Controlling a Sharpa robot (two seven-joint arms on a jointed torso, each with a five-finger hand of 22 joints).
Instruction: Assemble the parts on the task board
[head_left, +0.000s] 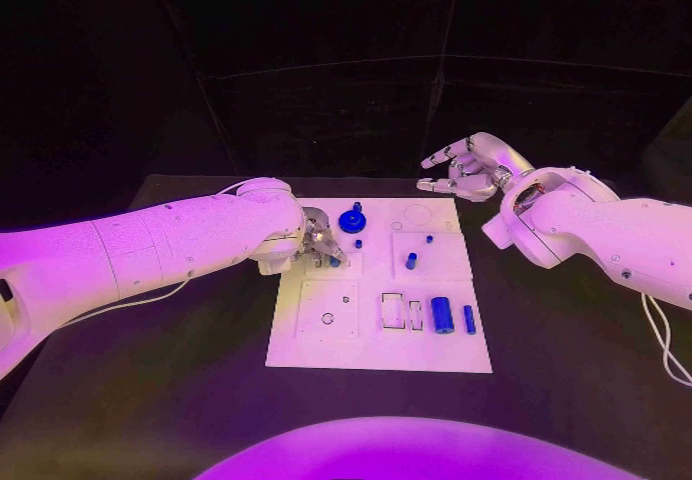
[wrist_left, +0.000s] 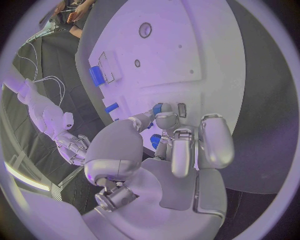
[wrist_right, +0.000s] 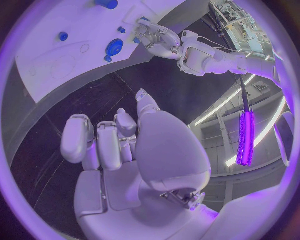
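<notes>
Left hand: the left hand (head_left: 315, 247) hung low over the task board's (head_left: 325, 352) left upper part, fingertips drawn together round a small blue part (wrist_left: 156, 141); it looked pinched there, though the contact was partly hidden.
Held part: small, rigid and probably light and smooth; a judgement only, but it would best be taken by its sides, and might slip or tip if squeezed off-centre.
Round blue part: a knobbed disc (head_left: 352, 219) stood on the board just beside the left hand's fingers, close enough to be nudged.
Middle parts: a short blue peg (head_left: 411, 261) stood upright in the board's upper middle.
Lower right parts: a thick blue cylinder (head_left: 443, 315) and a thinner one (head_left: 469, 319) lay side by side next to rectangular recesses.
Right hand: the right hand (head_left: 464, 167) hovered beyond the board's far right corner, fingers apart and holding nothing, well clear of the parts.
</notes>
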